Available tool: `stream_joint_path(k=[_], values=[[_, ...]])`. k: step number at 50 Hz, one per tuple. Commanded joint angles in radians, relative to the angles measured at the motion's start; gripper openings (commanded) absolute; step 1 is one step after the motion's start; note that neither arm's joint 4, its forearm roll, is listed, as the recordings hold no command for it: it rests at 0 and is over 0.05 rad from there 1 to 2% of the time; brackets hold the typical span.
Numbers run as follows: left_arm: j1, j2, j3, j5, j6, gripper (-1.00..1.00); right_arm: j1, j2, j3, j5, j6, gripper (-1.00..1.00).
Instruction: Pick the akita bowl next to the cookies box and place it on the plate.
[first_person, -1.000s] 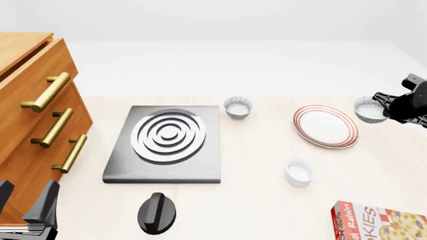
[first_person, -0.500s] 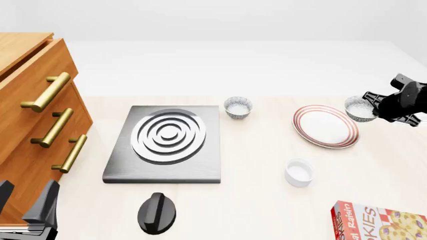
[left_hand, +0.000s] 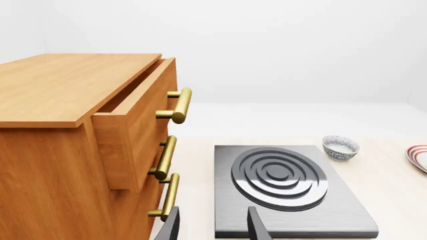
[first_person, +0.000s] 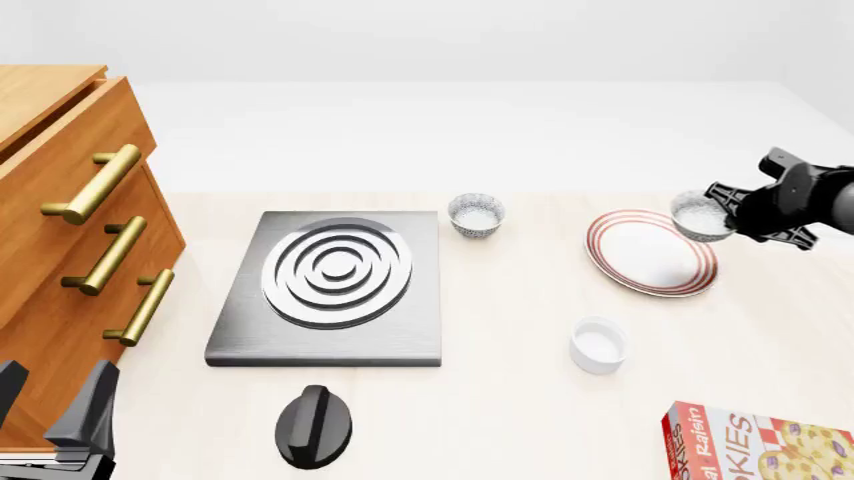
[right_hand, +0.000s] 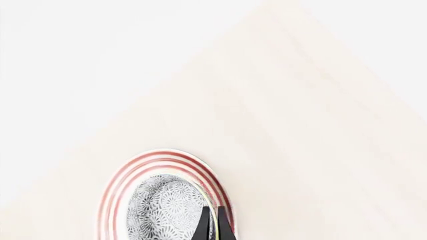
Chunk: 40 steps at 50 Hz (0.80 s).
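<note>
Your right gripper (first_person: 727, 206) is clamped on the rim of the akita bowl (first_person: 699, 216), its fingers (right_hand: 212, 223) nearly together around the wall, and it holds the bowl in the air over the far right edge of the plate (first_person: 650, 253); from the right wrist, the bowl's patterned inside sits framed inside the plate's red rings. A second patterned bowl (first_person: 477, 214) stands on the table to the left of the plate, just beyond the grey stove (first_person: 331, 288). Nearer you, a plain white cup (first_person: 598, 344) sits below the plate, and the cookies box (first_person: 755, 443) lies at the near right corner. Your left gripper (left_hand: 212, 226) hangs with jaws apart and empty beside the wooden drawer cabinet (left_hand: 80, 140).
</note>
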Motion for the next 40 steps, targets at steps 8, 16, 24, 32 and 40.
stream_joint_path(k=[8,16,24,32,40], values=[[0.000,0.000,0.000,0.000,0.000,1.00,0.039,0.004,-0.004,-0.008,0.003,-1.00],[0.000,0.000,0.000,0.000,0.000,1.00,0.050,0.003,0.002,-0.011,0.004,-1.00],[0.000,0.000,0.000,0.000,0.000,1.00,0.064,0.002,0.013,-0.018,0.009,-1.00],[0.000,0.000,0.000,0.000,0.000,1.00,0.077,0.007,0.019,-0.022,0.013,-1.00],[0.000,0.000,0.000,0.000,0.000,1.00,0.083,0.015,0.019,-0.022,0.012,-1.00]])
